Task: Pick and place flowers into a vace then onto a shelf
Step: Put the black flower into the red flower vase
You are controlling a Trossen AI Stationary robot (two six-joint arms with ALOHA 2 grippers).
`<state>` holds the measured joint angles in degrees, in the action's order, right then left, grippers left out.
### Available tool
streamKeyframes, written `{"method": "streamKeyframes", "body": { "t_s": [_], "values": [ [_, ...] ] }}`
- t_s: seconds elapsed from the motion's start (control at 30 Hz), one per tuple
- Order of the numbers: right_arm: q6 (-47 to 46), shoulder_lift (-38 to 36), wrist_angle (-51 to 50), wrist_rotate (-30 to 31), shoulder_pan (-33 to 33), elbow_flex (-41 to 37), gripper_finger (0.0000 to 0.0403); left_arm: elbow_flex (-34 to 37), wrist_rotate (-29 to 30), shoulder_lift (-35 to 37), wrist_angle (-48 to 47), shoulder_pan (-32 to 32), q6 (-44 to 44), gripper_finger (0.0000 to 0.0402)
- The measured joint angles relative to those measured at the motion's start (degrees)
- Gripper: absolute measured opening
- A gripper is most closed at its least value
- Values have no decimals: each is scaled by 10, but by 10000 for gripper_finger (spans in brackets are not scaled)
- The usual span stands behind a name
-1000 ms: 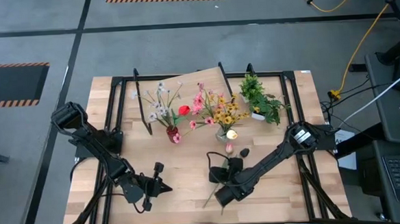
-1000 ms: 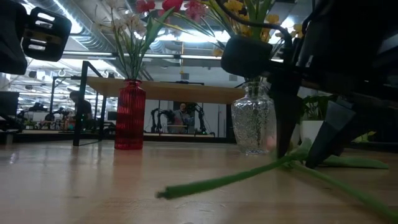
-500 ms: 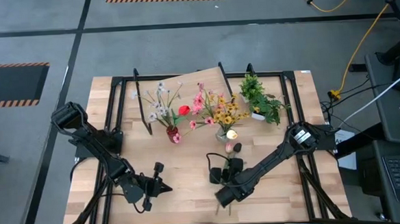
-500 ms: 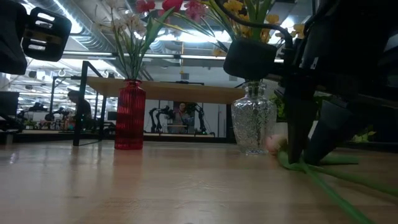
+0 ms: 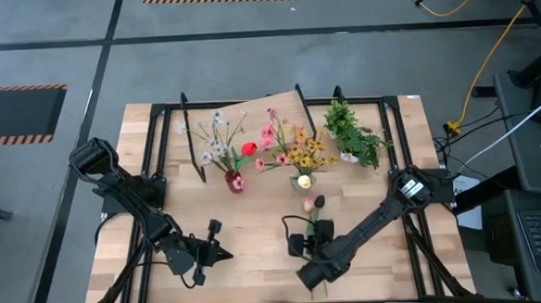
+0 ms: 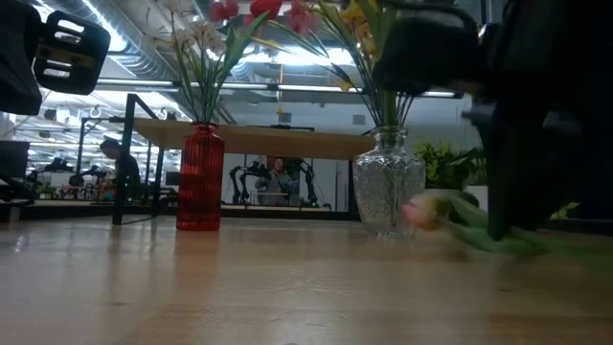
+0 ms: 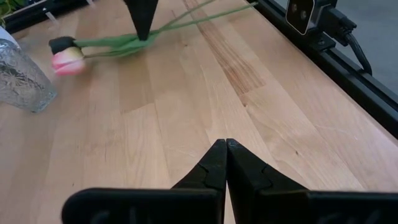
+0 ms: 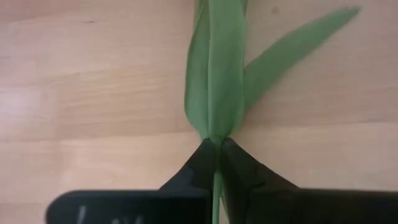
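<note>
With the right hand [image 8: 216, 163] pinching the flowers [image 8: 214, 68] low on the desk [image 8: 93, 74], lift gently, keeping stems level; the left hand [image 7: 222, 163] waits pressed together.

High view: overhead, straight down, whole tabletop [image 5: 247, 236]. Low view: tabletop level, facing room. Wrist views: close, angled down at wood. Pink tulip [image 7: 67, 60] shared by left wrist, low, high views.

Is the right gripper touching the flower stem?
Touching. The right wrist view shows the right gripper with its fingers pinched shut on the green stem, which passes between them.
</note>
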<state>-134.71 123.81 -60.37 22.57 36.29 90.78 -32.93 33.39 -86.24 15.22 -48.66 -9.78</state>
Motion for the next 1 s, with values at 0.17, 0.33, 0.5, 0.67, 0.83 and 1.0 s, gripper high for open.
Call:
{"method": "streamKeyframes", "body": {
  "t_s": [0.17,0.33,0.5,0.67,0.83,1.0],
  "values": [
    [0,-1,-26,7,11,26,19,0,0,0,0,0,0,5],
    [0,-1,-21,7,18,29,12,0,0,0,0,0,-1,2],
    [10,0,-20,8,19,29,11,0,0,0,0,0,-2,5],
    [34,0,-14,8,18,25,17,0,0,0,0,0,-5,3],
    [39,0,-4,5,18,17,28,0,0,0,0,0,-6,4],
    [60,0,-1,-2,18,17,43,0,0,0,1,0,-6,4]
  ]
}}
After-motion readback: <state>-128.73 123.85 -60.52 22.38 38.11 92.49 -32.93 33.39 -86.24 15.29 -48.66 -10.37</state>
